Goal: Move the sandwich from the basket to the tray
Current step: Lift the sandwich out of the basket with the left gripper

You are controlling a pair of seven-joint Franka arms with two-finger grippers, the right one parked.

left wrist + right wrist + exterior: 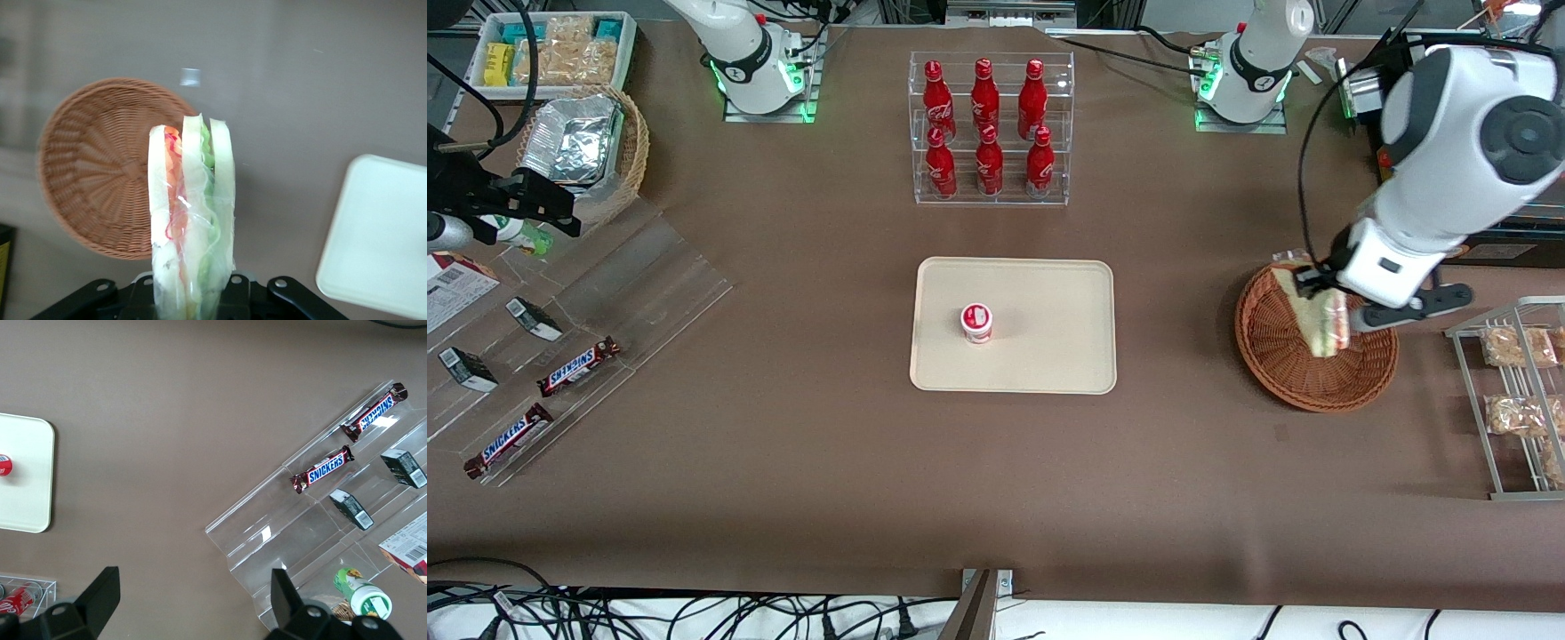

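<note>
Wicker basket (1285,360) empty — claw (1325,307) clamps sandwich (1320,320).

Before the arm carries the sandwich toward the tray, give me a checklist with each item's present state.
1. Left gripper shut on the clear-wrapped triangular wedge sandwich: ok.
2. Sandwich lifted out of the round reddish-brown wicker basket: ok, the wrist view shows the basket empty below it.
3. Grip firm enough for travel: cannot tell.
4. Bare room on the flat beige rectangular tray: ok.
5. Small red-and-white lidded cup stands on the tray: aim for the bare part beside it.
6. Table between basket and tray free of things: ok.
</note>
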